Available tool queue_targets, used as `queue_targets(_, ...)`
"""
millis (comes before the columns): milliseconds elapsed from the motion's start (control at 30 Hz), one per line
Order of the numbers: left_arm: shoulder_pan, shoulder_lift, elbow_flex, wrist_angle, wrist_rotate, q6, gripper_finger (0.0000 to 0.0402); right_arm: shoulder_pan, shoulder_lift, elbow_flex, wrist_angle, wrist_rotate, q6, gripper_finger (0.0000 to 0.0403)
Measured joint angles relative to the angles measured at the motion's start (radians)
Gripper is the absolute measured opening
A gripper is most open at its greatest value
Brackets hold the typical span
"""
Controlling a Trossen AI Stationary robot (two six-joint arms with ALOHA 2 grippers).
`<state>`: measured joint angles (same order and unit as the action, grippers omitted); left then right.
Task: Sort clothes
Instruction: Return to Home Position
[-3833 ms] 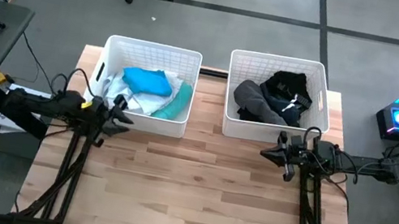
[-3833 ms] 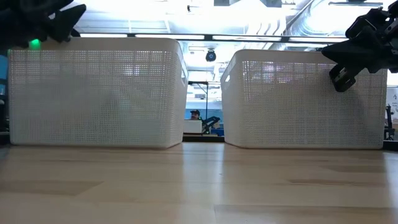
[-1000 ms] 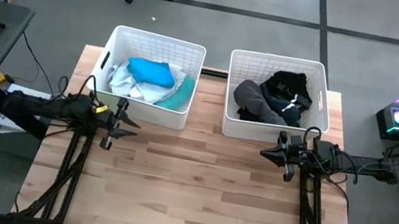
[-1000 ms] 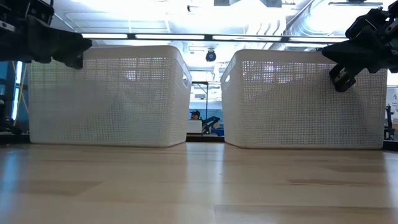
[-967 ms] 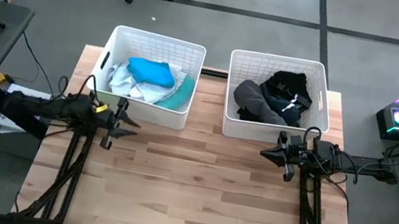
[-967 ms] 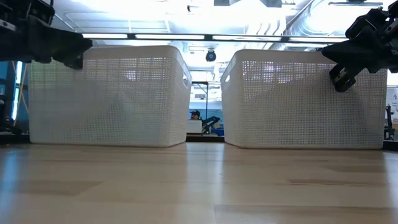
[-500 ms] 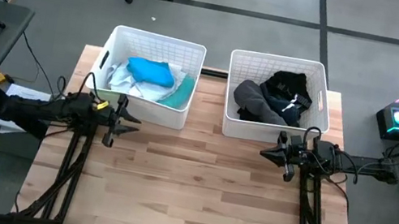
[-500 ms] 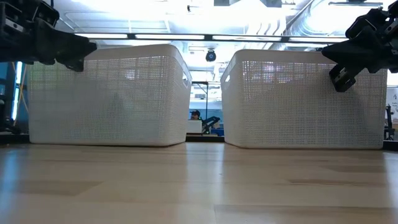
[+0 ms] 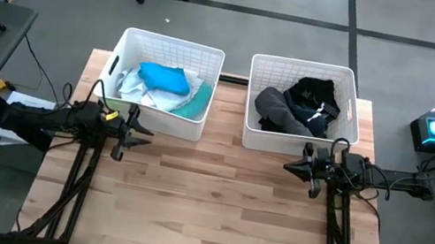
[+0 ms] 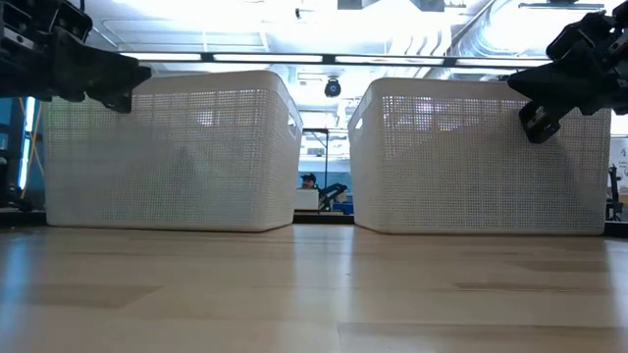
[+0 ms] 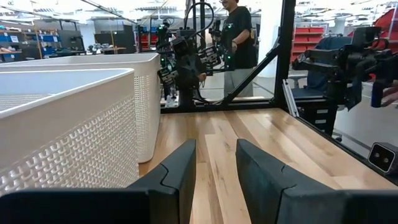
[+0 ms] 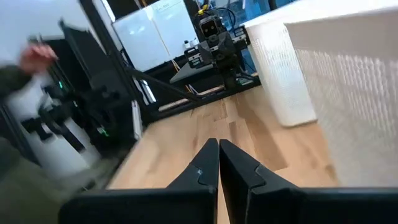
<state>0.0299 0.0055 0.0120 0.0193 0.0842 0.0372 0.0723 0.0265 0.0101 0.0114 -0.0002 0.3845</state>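
Note:
Two white lattice baskets stand at the table's far side. The left basket [image 9: 198,128] holds a bright blue garment [image 9: 162,77] lying on white [image 9: 129,87] and teal [image 9: 195,109] ones. The right basket [image 9: 247,132] holds black [image 9: 314,94] and dark grey [image 9: 278,110] garments. My left gripper [image 9: 146,135] hovers open and empty just in front of the left basket's near wall; its two fingers stand apart in the left wrist view [image 11: 216,149]. My right gripper [image 9: 287,165] hovers shut and empty in front of the right basket, its fingertips together [image 12: 218,144].
Bare wooden tabletop [image 9: 211,211] stretches from the baskets to the near edge. A narrow gap [image 10: 322,211] separates the baskets. A person [image 11: 236,31] stands beyond the table's right end, and a blurred hand [image 12: 37,53] shows beyond the left end.
My left gripper has shifted a little toward the table's right edge along the front of the left basket, still open. The left basket, with its clothes, has shifted a little to the right and toward the table's far edge; the right basket and its clothes have stayed where they were.

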Motion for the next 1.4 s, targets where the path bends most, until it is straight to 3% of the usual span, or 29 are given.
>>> queue_targets(200, 0.000, 0.000, 0.000, 0.000, 0.000, 0.000, 0.0104, 0.000, 0.000, 0.000, 0.000, 0.000, -0.320, 0.0000)
queue_targets(300, 0.000, 0.000, 0.000, 0.000, 0.000, 0.000, 0.0104, 0.000, 0.000, 0.000, 0.000, 0.000, -0.390, 0.0000)
queue_targets(633, 0.000, 0.000, 0.000, 0.000, 0.001, 0.000, 0.0104, 0.000, 0.000, 0.000, 0.000, 0.000, -0.307, 0.0000)
queue_targets(1400, 0.000, 0.001, 0.000, 0.001, 0.002, 0.000, 0.0104, 0.000, 0.000, 0.000, 0.000, 0.000, -0.314, 0.0000)
